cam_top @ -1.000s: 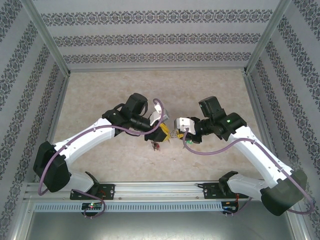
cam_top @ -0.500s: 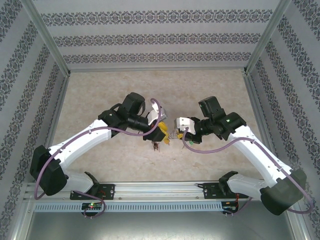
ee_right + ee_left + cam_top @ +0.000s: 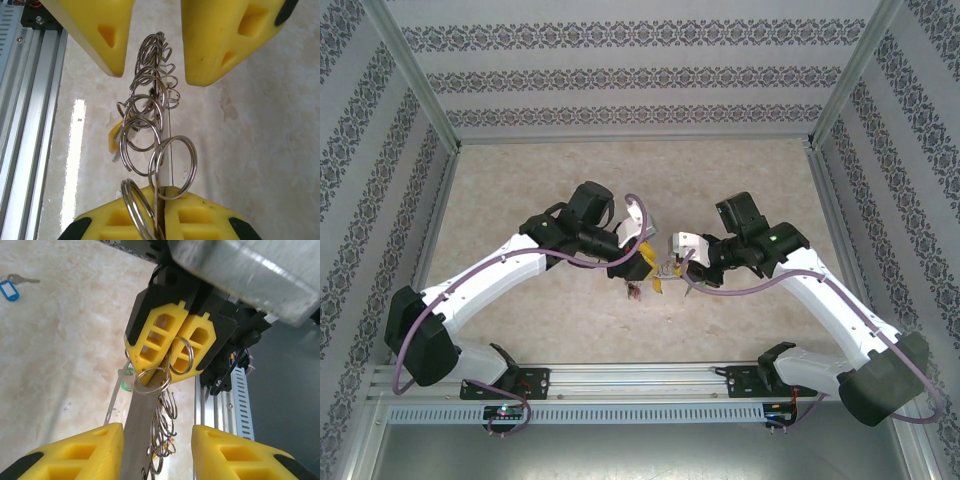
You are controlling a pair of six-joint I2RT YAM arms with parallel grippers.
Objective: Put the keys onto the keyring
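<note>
At worktop (image 3: pixel 520 180) centre, right fingers (image 3: pixel 120 222): clenched on the keyring (image 3: pixel 141 432), steadying it.
Left fingers (image 3: pixel 75 455): released, straddling small rings (image 3: pixel 145 125) from 9 o'clock.

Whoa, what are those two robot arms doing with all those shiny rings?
The right fingers are pinched shut on the keyring, which has a bunch of small metal rings strung along it. The left fingers stand open on either side of it, not gripping. One blue-tagged key lies apart on the table.
</note>
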